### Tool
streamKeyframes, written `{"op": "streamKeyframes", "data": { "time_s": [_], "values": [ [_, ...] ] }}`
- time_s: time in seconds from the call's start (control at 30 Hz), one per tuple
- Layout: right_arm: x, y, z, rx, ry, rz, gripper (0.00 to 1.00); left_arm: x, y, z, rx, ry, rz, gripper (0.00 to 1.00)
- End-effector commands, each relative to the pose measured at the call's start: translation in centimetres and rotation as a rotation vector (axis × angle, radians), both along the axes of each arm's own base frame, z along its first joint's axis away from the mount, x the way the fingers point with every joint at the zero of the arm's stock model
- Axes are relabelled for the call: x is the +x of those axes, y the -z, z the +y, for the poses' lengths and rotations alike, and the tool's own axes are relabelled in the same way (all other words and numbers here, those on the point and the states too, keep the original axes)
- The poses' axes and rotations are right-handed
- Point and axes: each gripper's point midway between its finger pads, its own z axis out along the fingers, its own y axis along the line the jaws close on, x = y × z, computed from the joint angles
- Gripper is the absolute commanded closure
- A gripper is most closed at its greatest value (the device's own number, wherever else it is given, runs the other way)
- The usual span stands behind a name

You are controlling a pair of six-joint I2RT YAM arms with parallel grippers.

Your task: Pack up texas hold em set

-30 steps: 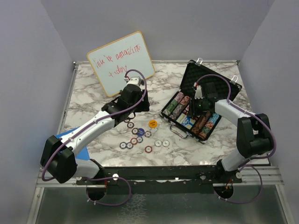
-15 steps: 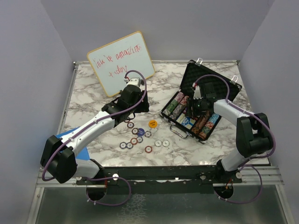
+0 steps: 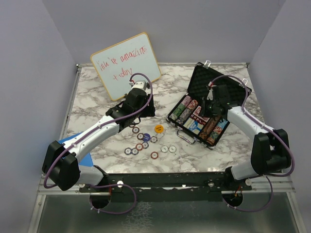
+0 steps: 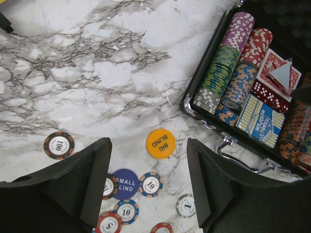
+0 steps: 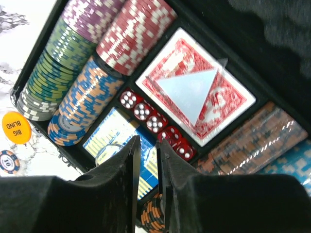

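Black metal-edged briefcase (image 3: 200,80) lies open on the right of the marble table (image 4: 97,73), with rows of multicoloured poker chips (image 5: 141,34), a red card deck (image 5: 170,58) and a line of tiny red dice (image 5: 155,121) in its slots. Right gripper (image 5: 146,145) hangs over the dice, fingers pinched nearly together, gripping nothing. Left gripper (image 4: 148,184) is spread wide and empty over the loose chips (image 4: 150,184) and the orange-yellow "BIG BLIND" disc (image 4: 161,143), just left of the case.
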Motion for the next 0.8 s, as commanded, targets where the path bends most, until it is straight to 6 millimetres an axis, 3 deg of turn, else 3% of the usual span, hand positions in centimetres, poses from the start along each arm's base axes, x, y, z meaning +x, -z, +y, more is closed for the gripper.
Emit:
{"op": "streamKeyframes", "data": {
  "time_s": [0.0,0.23,0.77],
  "values": [
    [-1.8,1.2,-0.4,0.055,0.153,0.067,0.76,0.1,0.5,0.4,0.009,-0.014,0.003,0.30],
    [-2.4,3.9,-1.2,0.030,0.254,0.137,0.75,0.2,0.7,0.3,0.009,-0.011,0.008,0.30],
    [-1.4,5.0,-2.3,-0.009,0.336,0.126,0.78,0.2,0.9,0.3,0.016,-0.015,0.011,0.30]
  ]
}}
